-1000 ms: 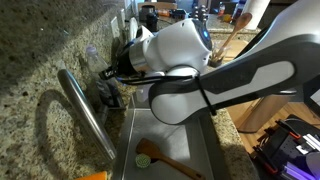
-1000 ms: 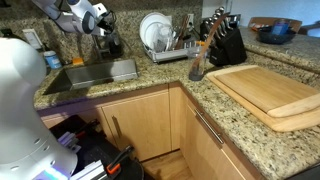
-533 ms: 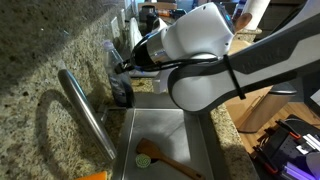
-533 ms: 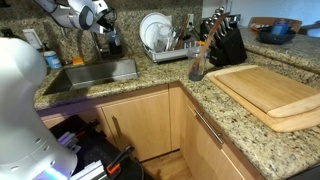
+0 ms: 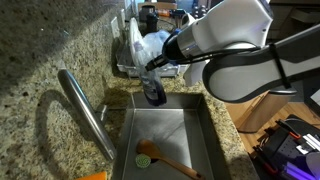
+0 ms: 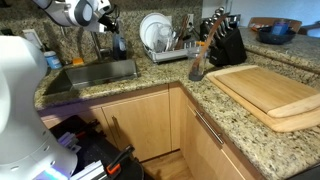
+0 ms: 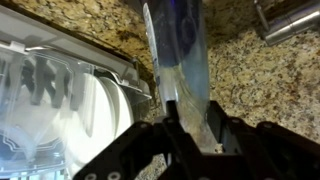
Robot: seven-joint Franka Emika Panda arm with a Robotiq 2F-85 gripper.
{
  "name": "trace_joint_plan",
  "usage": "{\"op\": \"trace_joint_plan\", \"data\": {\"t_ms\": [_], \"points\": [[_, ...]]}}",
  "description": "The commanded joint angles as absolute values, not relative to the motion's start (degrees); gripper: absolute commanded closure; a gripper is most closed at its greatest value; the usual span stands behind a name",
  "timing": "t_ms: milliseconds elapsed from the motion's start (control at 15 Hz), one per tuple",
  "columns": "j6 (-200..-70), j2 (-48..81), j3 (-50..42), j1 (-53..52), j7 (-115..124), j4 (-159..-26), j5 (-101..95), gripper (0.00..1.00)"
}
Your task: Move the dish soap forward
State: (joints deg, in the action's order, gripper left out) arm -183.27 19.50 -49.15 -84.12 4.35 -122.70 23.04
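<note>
The dish soap (image 7: 176,50) is a slim bottle, dark blue at one end and clearish where the jaws hold it. In the wrist view my gripper (image 7: 186,118) is shut on it, over the speckled granite. In an exterior view the gripper (image 5: 152,64) holds the bottle (image 5: 153,95) upright above the far rim of the sink (image 5: 200,135). In the other exterior view the gripper (image 6: 109,33) and the dark bottle (image 6: 113,43) are behind the sink (image 6: 95,72), next to the dish rack.
A green round scrub brush with a wooden handle (image 5: 146,158) lies in the sink. The faucet (image 5: 85,112) arches over it. A dish rack with plates (image 6: 165,40) (image 7: 60,95) stands close by. Further along are a knife block (image 6: 226,42) and a cutting board (image 6: 270,92).
My gripper has carried the dish soap away from the backsplash by the faucet, across the sink's far rim towards the dish rack. The brush has not moved.
</note>
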Motion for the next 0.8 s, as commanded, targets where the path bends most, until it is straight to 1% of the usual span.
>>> {"op": "trace_joint_plan", "data": {"t_ms": [0, 267, 533, 600, 733], "points": [[-186.23, 11.25, -62.77, -96.43, 1.92, -133.97, 19.87, 0.9], [-192.94, 9.44, -78.44, -108.24, -1.17, -143.6, 19.8, 0.9], [-207.83, 6.15, -90.49, -116.9, -5.32, -152.95, 20.2, 0.9], [-200.58, 10.21, -96.98, -122.05, -3.05, -146.51, 19.59, 0.9], [-199.28, 12.14, -105.65, -128.86, -0.86, -146.42, 17.67, 0.9]]}}
